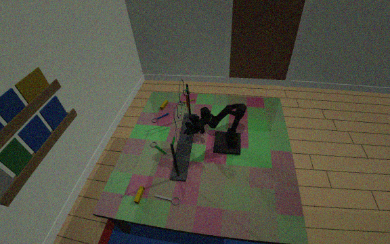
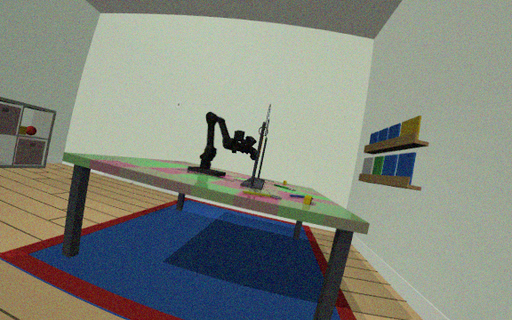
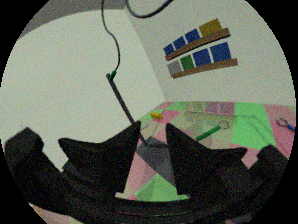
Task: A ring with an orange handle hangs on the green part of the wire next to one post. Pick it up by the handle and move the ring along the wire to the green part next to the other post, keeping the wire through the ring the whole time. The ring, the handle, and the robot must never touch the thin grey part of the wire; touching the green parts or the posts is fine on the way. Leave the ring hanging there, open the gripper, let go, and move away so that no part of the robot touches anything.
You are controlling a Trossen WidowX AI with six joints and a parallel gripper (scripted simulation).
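From my post I see the black tool [image 1: 191, 125] [image 2: 255, 153] [image 3: 153, 124] near the dark upright post [image 1: 188, 105] [image 2: 263, 138] at the far end of the bench [image 1: 235, 190] [image 2: 167, 184] [image 3: 252, 122] in the top view. Its fingers stand partly apart with nothing between them, so it is released. The small ring [image 2: 262, 131] hangs up beside that post's top; I cannot make out its orange handle clearly. The other dark post [image 1: 175, 159] [image 3: 122, 102] carries a green wire end [image 1: 173, 141] [image 3: 113, 74].
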